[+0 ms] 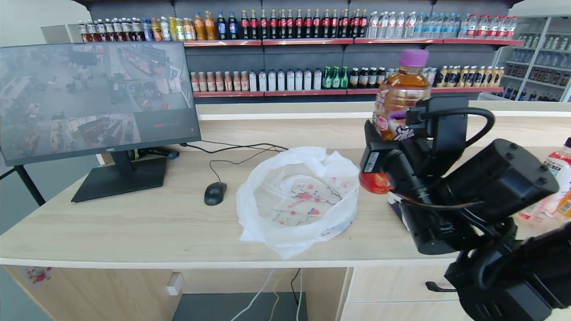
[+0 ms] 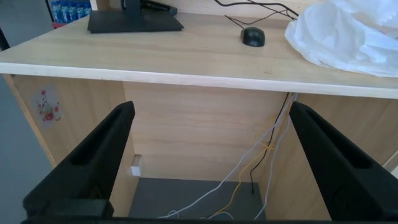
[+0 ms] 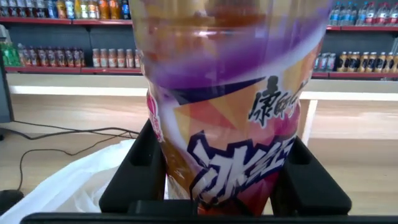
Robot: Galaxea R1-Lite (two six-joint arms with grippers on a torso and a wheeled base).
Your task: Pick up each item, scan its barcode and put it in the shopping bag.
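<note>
Landmark: shopping bag [image 1: 267, 240], white thin plastic, lying slumped on the worktop [image 1: 134, 223] with its mouth open upward.
Item in hand: bottle [image 1: 401, 96] of amber drink with a purple cap, upright, raised above the worktop just to the robot's right of the bag.
Right gripper [image 1: 379, 151]: closed on the bottle's lower body across the printed label, one finger on each side. The cap and shoulder stand above the fingers and the base shows below them.
Left gripper [image 2: 211, 168]: spread wide, holding nothing, hanging in front of the worktop's front edge and lower than the bag.
Other items: pale pink bottle [image 1: 553, 178] standing on the worktop well to the right of the bag, apparently not yet handled.
Weight (judgement): the bottle looks full, so moderately heavy, with liquid that can slosh if swung.
Stiffness (judgement): thin plastic wall, likely to give a little under squeeze. The cap and base are the stiff parts.
Surface (judgement): glossy label film on a round body, which may slip or rotate in the gripper.
Grasp point (judgement): the mid-to-lower body is sound, since it keeps the mass close to the fingers.
Bag handling (judgement): limp, holds no shape. The bottle should go in through the open mouth without dragging the rim.
</note>
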